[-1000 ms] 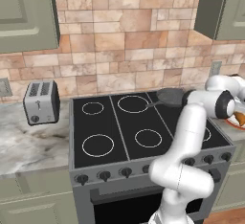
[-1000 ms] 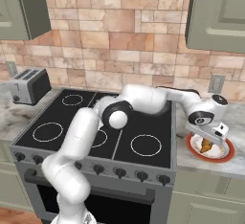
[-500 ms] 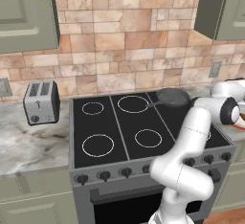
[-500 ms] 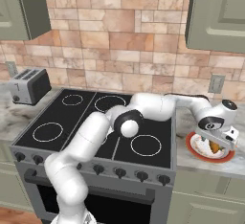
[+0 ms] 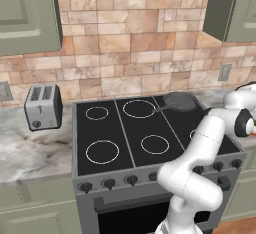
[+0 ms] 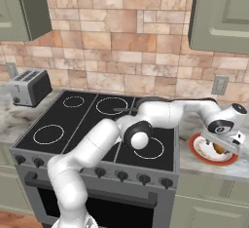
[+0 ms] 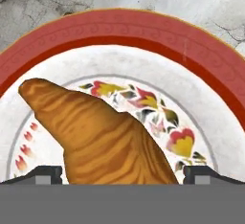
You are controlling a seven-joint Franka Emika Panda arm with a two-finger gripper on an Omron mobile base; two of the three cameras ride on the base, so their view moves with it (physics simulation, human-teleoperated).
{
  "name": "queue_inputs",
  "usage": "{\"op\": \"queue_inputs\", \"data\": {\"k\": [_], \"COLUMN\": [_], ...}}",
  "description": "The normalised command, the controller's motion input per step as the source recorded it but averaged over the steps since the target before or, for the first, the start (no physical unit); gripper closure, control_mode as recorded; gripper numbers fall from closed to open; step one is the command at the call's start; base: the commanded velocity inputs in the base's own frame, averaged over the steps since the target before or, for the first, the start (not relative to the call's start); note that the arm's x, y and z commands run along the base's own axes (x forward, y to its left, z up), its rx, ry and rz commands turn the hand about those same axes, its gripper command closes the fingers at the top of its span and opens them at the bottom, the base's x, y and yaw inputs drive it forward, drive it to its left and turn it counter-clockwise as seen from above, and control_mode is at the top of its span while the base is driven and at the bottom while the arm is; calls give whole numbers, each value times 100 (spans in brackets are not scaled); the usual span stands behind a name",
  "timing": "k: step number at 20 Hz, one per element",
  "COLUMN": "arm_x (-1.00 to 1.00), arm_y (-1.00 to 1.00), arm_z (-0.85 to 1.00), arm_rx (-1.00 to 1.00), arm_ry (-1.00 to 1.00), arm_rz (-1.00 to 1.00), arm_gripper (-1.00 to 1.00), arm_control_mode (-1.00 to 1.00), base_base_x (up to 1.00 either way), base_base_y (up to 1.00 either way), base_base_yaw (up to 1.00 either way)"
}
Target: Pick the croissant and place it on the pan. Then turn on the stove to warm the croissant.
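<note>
The croissant [image 7: 103, 137], orange-brown with darker stripes, lies on a white plate with a red rim [image 7: 124, 31] on the counter right of the stove [image 5: 125, 133]. My gripper [image 7: 125, 175] is open and low over the plate [image 6: 195, 146], one fingertip [image 7: 45, 174] on each side of the croissant. In the right base view the gripper [image 6: 224, 145] hangs over the plate and covers most of the pastry. The dark grey pan [image 5: 181, 101] sits on the stove's back right burner, its handle pointing left.
A silver toaster [image 5: 43, 106] stands on the marble counter left of the stove. Dark knobs [image 5: 131, 179] run along the stove's front. Green cabinets and a range hood hang above. A wall outlet [image 6: 220, 85] is behind the plate.
The arm has swung further right and come down over the plate, bringing the open gripper around the croissant. The pan, plate and toaster have not moved.
</note>
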Motion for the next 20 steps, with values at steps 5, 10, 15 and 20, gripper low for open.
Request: {"op": "queue_inputs", "data": {"k": [5, 10, 15, 20], "arm_x": [2, -1, -14, -34], "arm_y": [65, 21, 0, 0], "arm_z": [-11, 0, 13, 49], "arm_rx": [-2, 0, 0, 1], "arm_ry": [0, 0, -1, -6], "arm_rz": [0, 0, 0, 0], "arm_gripper": [100, 100, 100, 100], "arm_control_mode": [-100, -100, -100, -100], "base_base_x": [0, 0, 0, 0], "base_base_y": [0, 0, 0, 0], "base_base_yaw": [0, 0, 0, 0]}}
